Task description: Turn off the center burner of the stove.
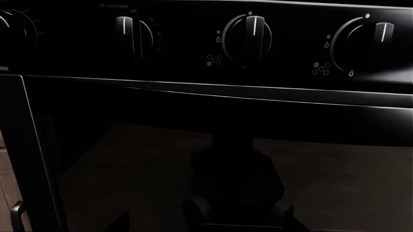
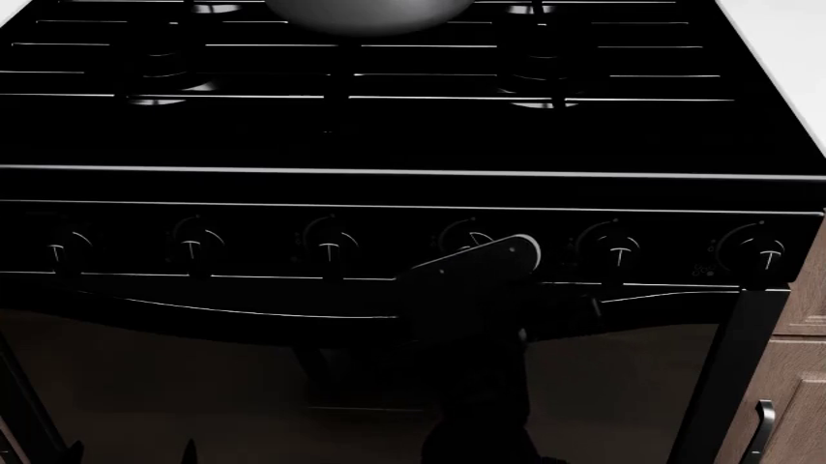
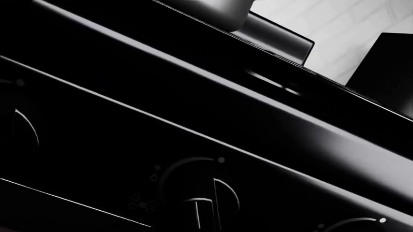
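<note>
The glossy black stove (image 2: pixel 387 135) fills the head view, with six round knobs in a row across its front and the dark oven door (image 2: pixel 232 387) below. My right gripper (image 2: pixel 481 259) is raised in front of the fourth knob from the left (image 2: pixel 462 235) and partly covers it. Its jaws are too dark to read. In the right wrist view one knob (image 3: pixel 200 195) with a white line is very close. My left gripper (image 1: pixel 210 223) is low before the oven door (image 1: pixel 193 159), its dark fingertips wide apart and empty. That view shows several knobs, one in the middle (image 1: pixel 248 36).
A grey pan (image 2: pixel 368 14) sits on the back grates and also shows in the right wrist view (image 3: pixel 219 12). A brown wooden cabinet (image 2: pixel 790 387) with a handle (image 2: pixel 765 425) stands right of the stove. A pale counter (image 2: pixel 787 58) lies at the upper right.
</note>
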